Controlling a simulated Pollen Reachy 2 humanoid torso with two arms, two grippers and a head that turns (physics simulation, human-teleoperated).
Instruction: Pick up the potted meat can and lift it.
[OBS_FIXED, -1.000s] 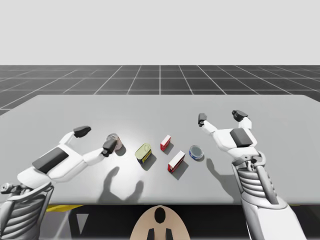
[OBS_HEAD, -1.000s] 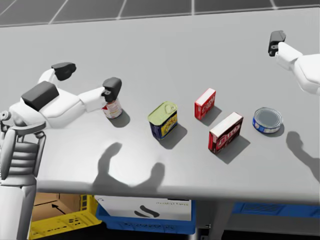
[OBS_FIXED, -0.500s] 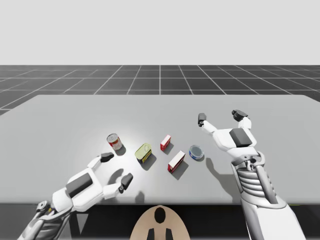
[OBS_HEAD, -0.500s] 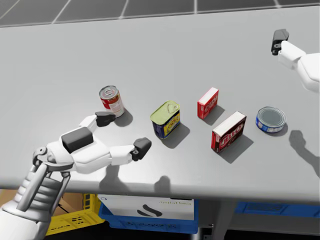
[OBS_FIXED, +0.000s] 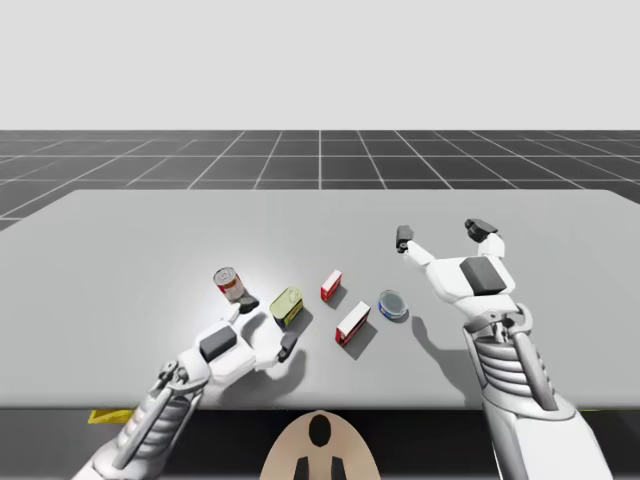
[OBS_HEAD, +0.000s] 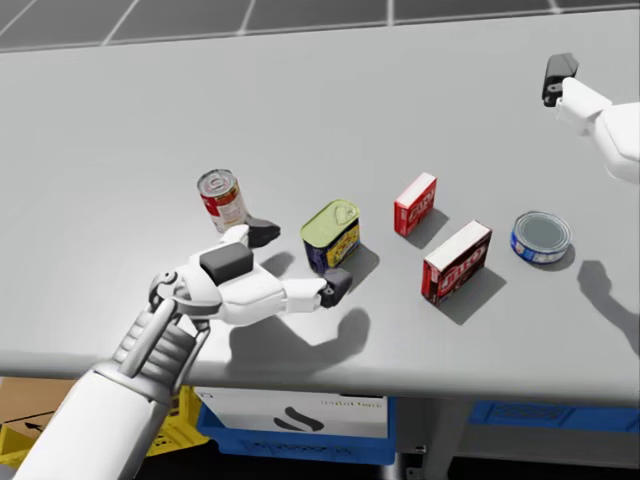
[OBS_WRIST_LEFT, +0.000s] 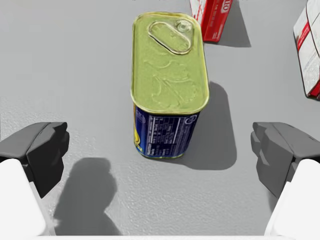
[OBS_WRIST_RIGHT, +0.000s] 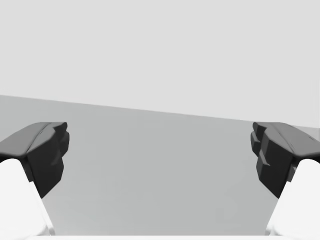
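We judge this the approach: our left hand (OBS_HEAD: 300, 261), released wide, has the potted meat can (OBS_WRIST_LEFT: 169, 75) at twelve o'clock; next, advance and clench.

Right gripper (OBS_WRIST_RIGHT: 160, 150): two dark grey fingers (OBS_WRIST_RIGHT: 44, 150) on white mounts, held wide apart, one at each side. Table (OBS_WRIST_RIGHT: 160, 172): a flat grey surface, seen ahead of the gripper and between its fingers, its far edge drawn as a slightly slanted line. Backdrop (OBS_WRIST_RIGHT: 160, 45): a plain pale grey expanse, seen beyond the table's far edge.
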